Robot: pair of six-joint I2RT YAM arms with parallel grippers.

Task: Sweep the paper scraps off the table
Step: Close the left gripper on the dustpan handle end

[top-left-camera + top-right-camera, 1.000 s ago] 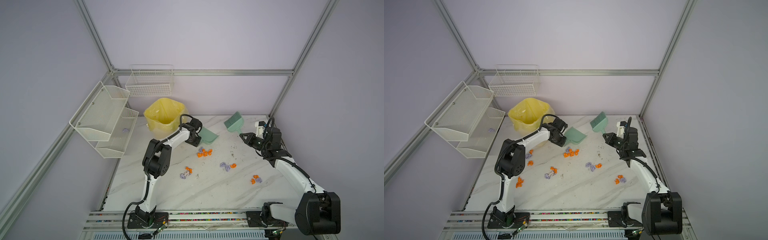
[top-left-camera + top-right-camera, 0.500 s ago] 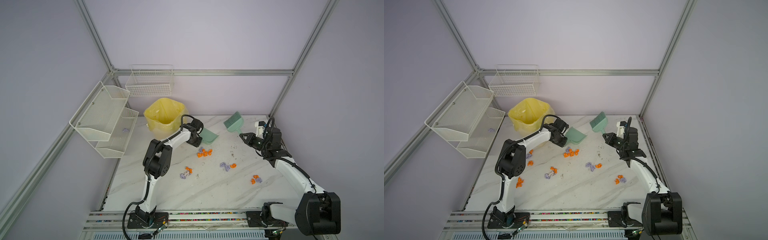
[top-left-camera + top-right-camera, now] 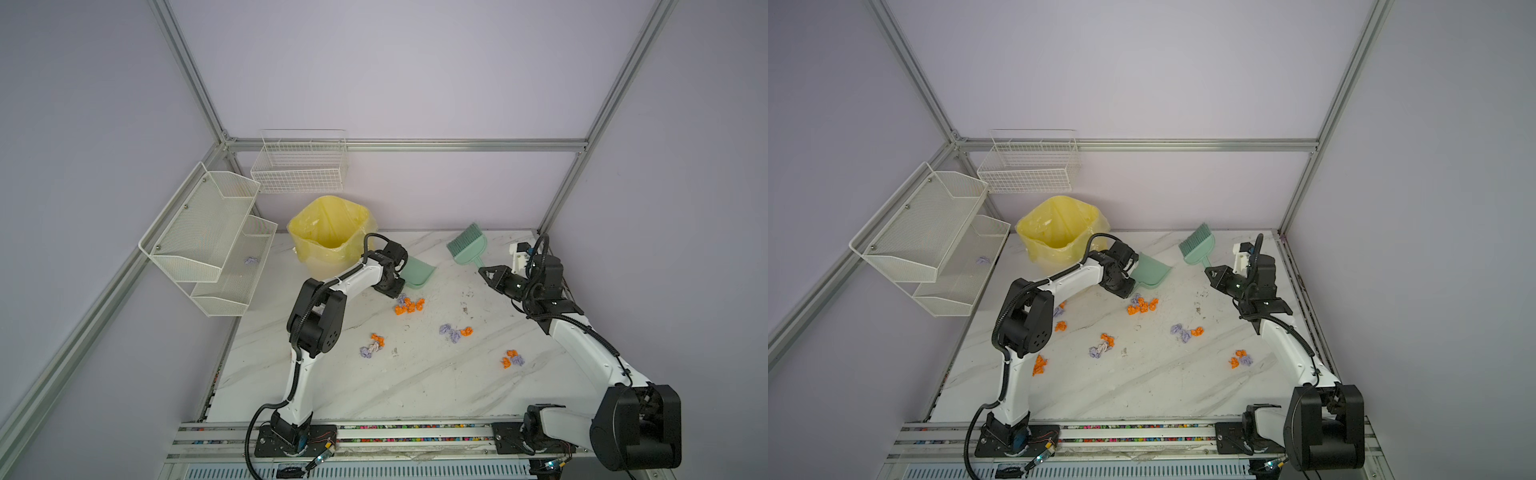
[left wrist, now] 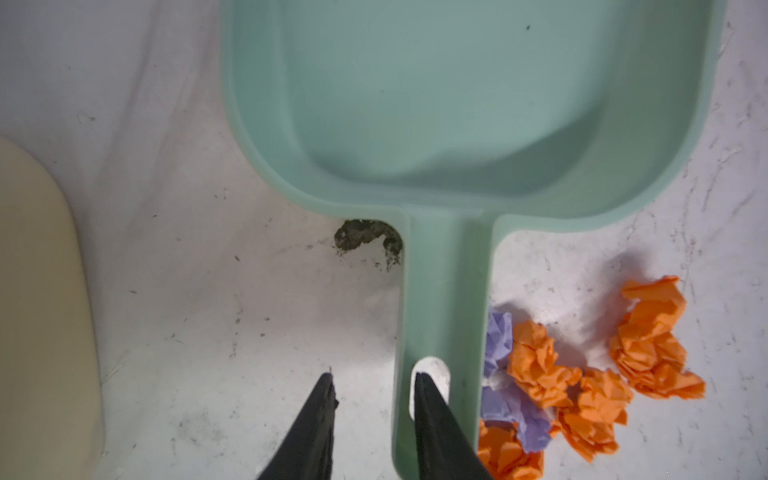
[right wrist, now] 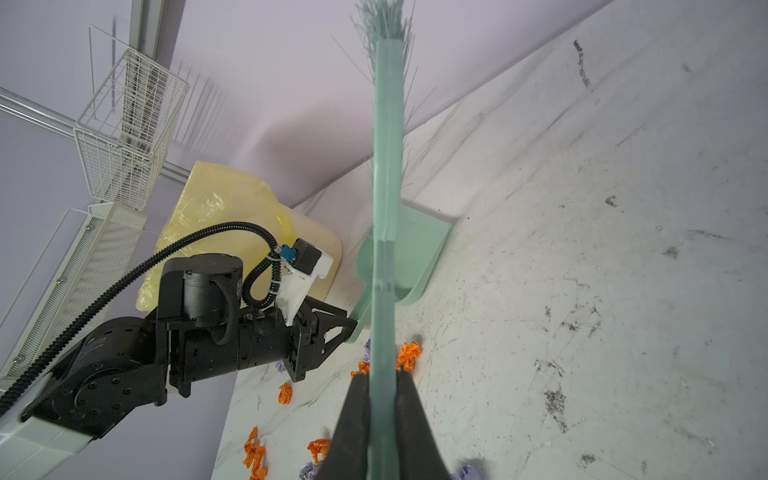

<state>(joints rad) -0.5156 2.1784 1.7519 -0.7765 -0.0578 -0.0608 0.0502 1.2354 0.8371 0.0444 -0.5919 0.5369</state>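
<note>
I see the crumpled orange and lavender paper scraps [image 3: 409, 305] strewn over the middle of the white marble-patterned table [image 3: 415, 386] in both top views. The tightest cluster lies just below the mint-green plastic dustpan [image 3: 419, 272] at frame centre, right beside its handle. My left gripper [image 4: 374, 380] is narrowly open at that handle's end, with one finger [image 4: 428, 407] over the hanging hole, the other over bare table, gripping nothing. My right gripper [image 5: 382, 376] is clamped on the handle of the mint-green hand brush [image 3: 467, 245], right of centre and well apart from the scraps.
</note>
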